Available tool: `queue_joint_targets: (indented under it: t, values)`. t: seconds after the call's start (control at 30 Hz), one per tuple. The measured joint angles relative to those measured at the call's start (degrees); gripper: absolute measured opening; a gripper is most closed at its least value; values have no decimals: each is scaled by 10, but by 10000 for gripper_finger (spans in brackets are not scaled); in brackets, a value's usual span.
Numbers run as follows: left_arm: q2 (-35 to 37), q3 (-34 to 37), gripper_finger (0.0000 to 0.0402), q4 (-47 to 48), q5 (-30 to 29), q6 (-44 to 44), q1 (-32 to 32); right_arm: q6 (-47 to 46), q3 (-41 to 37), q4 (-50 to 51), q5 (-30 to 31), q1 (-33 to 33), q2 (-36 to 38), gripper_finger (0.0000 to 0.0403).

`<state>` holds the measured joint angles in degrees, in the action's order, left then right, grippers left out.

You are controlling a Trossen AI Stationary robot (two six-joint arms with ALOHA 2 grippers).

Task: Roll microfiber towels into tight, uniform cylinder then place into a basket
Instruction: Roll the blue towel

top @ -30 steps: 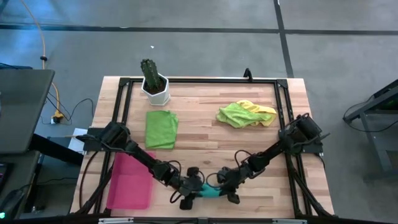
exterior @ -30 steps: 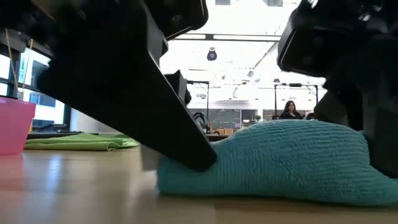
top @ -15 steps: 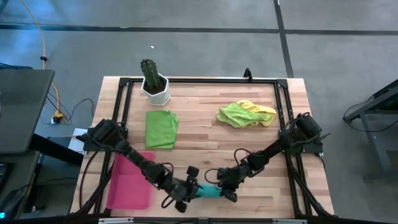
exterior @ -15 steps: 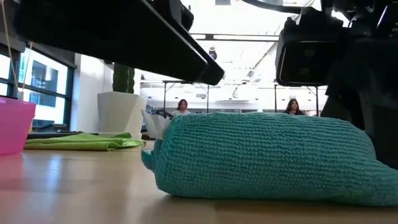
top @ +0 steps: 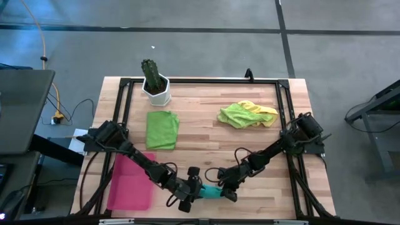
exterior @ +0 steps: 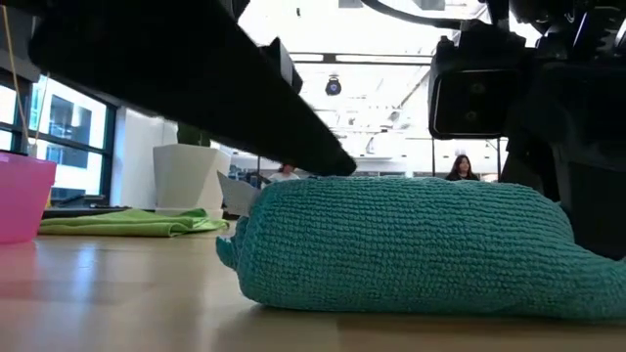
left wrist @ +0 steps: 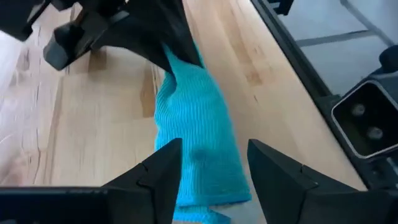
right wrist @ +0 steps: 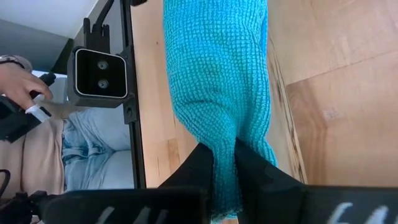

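Teal towel [exterior: 411,244], rolled into a plump, ribbed cylinder, lies on the wooden surface [top: 206,140] at its near edge. The right gripper [right wrist: 225,163] pinches one end; the left gripper [left wrist: 211,163] straddles the other, fingers spread. Farther off sit the pink basket [top: 130,182], a flat green towel [top: 162,129], and crumpled lime and yellow towels [top: 247,114].

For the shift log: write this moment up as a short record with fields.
teal towel: rolled teal towel lying at the table's front edge
left gripper: left gripper open, fingers either side of the roll
right gripper: right gripper shut on the roll's other end
basket: pink basket at front left, nothing seen in it
other towels: green towel folded flat; lime green towel over yellow towel, crumpled
extra: cactus pot at back left
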<state>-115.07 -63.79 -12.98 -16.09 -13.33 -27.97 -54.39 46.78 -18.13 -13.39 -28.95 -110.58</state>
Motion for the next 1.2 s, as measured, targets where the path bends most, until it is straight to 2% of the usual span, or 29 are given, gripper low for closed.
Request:
queue_joint_targets:
  t: [0.3, 0.6, 0.83, 1.07, 1.2]
  values:
    - [-10, -1, 213, -70, 0, 0, 15, 2, 0, -1, 4, 0, 0, 16]
    - [-64, -1, 214, -123, -17, -1, 14, 2, 0, -4, 8, 0, 0, 16]
    - [-105, -1, 214, -203, -25, -1, 17, 2, 0, -4, 9, 0, 0, 16]
    - [-136, -2, 214, -223, -30, -20, 18, 3, 0, -5, 11, 0, 0, 16]
    - [-148, -3, 214, -229, -53, -34, 18, 3, 0, -7, 12, 0, 0, 16]
